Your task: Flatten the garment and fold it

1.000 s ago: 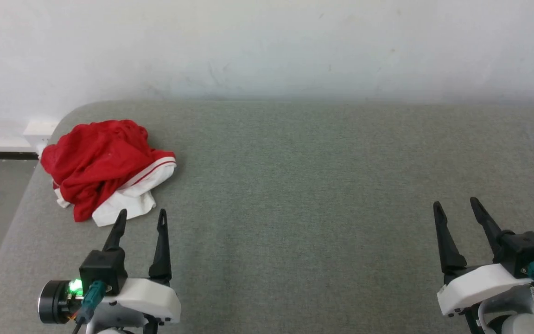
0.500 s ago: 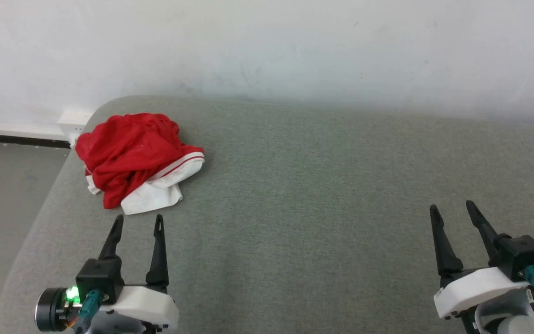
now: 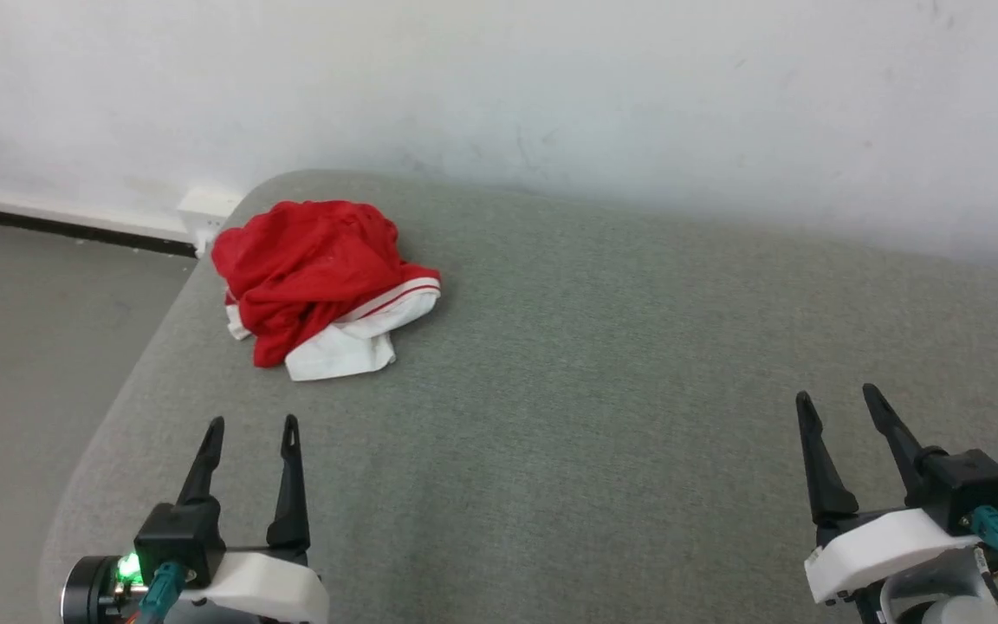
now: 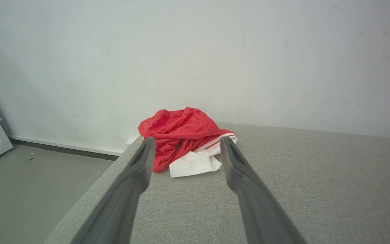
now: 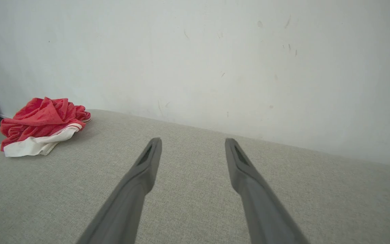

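Head view: garment (image 3: 317, 277), a crumpled red shirt with white, red-striped trim, heaped at the far left corner of the grey fabric-covered surface (image 3: 594, 364). Left claw (image 3: 253, 422) released, near the heap but apart from it. Right claw (image 3: 836, 394) released, well apart near the right edge. Left wrist view: heap seen between spread fingers. Right wrist view: fingers spread above the fabric, garment at far left.

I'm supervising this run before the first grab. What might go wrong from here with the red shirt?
The garment lies bunched beside the rounded corner of the grey surface, so a tug outward might drop it to the floor. The open left gripper may pinch several overlapping layers. The open right gripper sits far across, a long reach.
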